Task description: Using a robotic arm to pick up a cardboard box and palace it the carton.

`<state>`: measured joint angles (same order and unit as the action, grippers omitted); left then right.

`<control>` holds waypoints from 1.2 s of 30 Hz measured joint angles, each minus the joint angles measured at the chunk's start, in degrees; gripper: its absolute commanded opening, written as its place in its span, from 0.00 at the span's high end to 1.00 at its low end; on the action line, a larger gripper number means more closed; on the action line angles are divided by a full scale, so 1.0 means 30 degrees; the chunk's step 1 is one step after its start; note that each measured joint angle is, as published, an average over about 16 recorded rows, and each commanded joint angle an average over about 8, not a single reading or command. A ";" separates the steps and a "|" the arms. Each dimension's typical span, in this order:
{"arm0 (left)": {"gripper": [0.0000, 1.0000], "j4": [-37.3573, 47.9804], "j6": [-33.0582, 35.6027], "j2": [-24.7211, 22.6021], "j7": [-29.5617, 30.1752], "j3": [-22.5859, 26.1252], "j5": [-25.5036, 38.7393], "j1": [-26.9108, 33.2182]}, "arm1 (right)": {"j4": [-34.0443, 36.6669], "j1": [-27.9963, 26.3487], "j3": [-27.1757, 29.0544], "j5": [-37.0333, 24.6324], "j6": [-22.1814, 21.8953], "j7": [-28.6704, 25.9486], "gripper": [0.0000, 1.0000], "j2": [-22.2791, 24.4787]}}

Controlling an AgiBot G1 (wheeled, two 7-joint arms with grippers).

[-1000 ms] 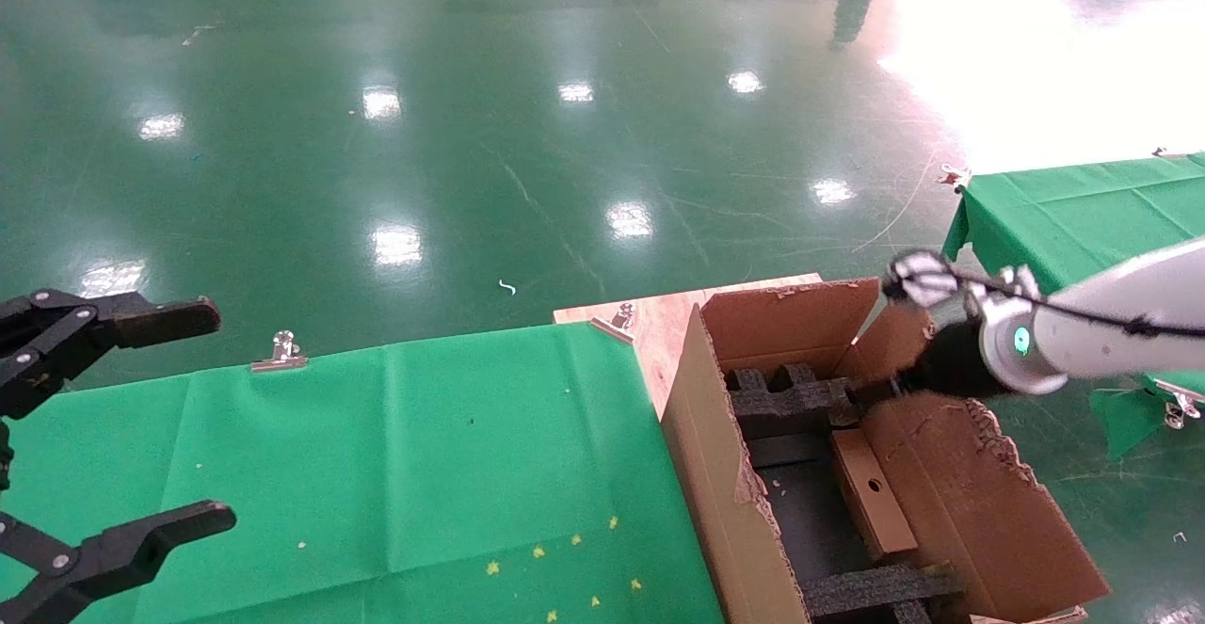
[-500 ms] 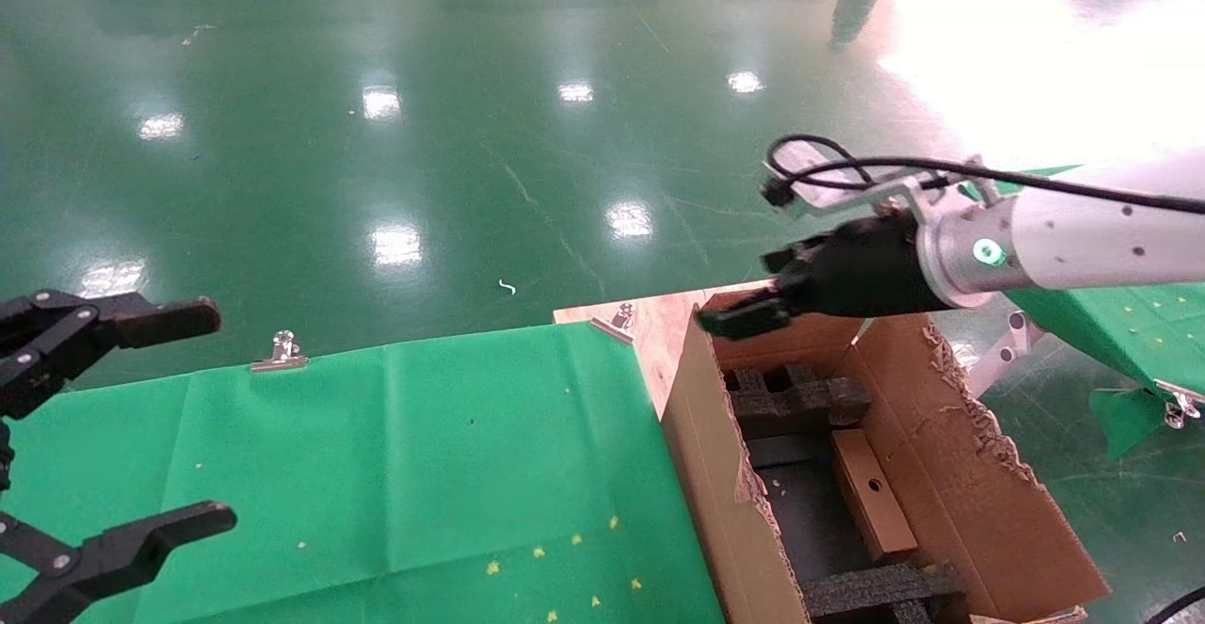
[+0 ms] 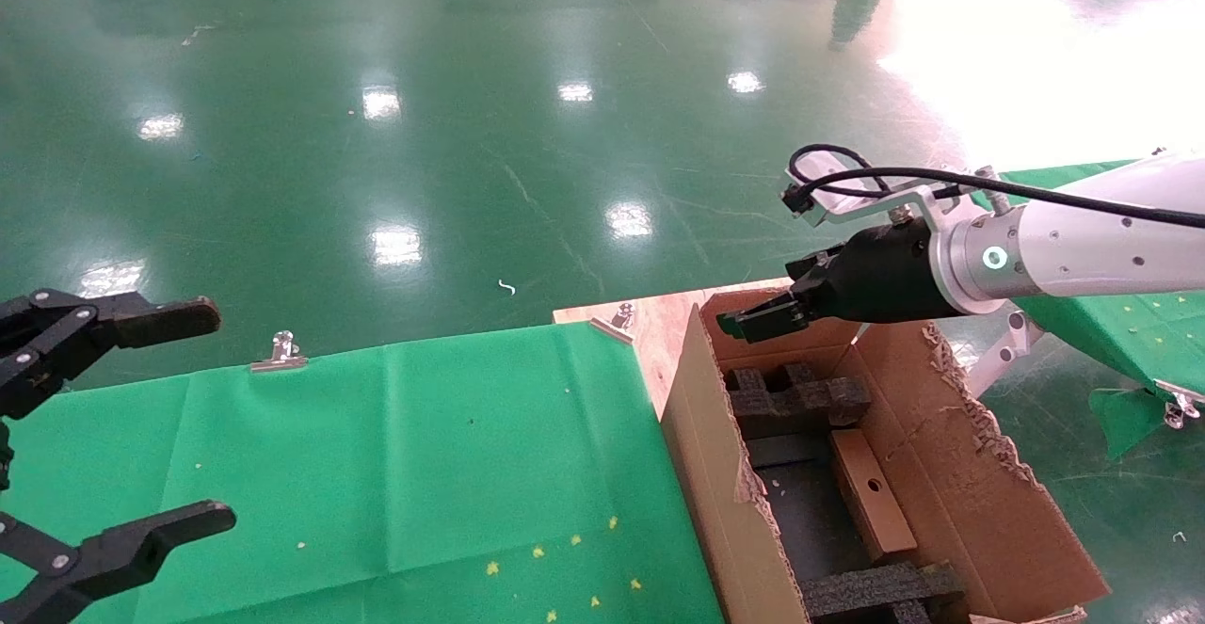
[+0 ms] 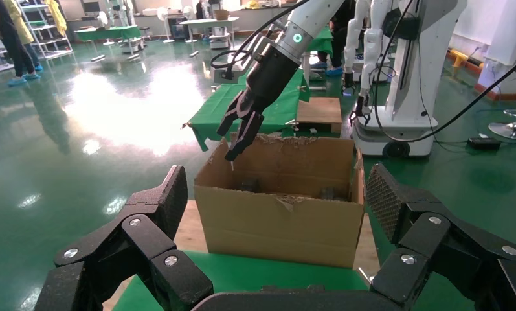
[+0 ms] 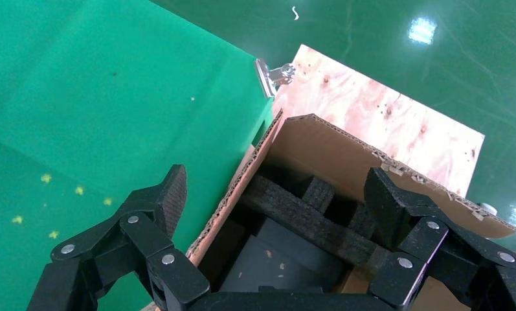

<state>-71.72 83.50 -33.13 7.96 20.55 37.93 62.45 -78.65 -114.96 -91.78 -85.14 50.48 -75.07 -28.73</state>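
The carton stands open to the right of the green table, with black foam blocks inside. The small brown cardboard box lies in it against the right wall, touched by nothing. The white robotic arm, my right one, reaches in from the right. Its gripper hangs open and empty above the carton's far left corner. The right wrist view looks down between that gripper at the foam. My left gripper stays parked and open at the far left, facing the carton.
A green cloth clipped with metal clips covers the table left of the carton. A bare wood board shows behind. Another green-clothed table stands to the right. The carton's ragged right flap leans outward.
My right gripper rose out of the carton, away from the small box, and swung left over the far corner; it then settled slightly lower and rightward. The box stayed in the carton.
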 measured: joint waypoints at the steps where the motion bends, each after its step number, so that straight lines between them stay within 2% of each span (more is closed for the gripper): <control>1: 0.00 0.0000 0.0000 0.0000 0.0000 0.0000 0.0000 0.0000 | 0.0027 0.0149 0.0191 0.0092 0.0084 0.0152 0.00 -0.0015; 9: 0.00 0.0002 0.0000 -0.0001 -0.0001 0.0001 -0.0001 0.0000 | 0.0223 0.1969 0.2734 0.1499 0.1261 0.2279 0.00 -0.0221; 36: 0.00 0.0003 0.0000 0.0000 -0.0002 0.0004 -0.0002 0.0001 | 0.0985 1.0186 1.4423 0.8210 0.6699 1.2226 0.00 -0.1195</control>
<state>-71.71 83.50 -33.13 7.95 20.56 37.92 62.46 -75.70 -84.40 -48.50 -60.51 70.58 -38.40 -32.31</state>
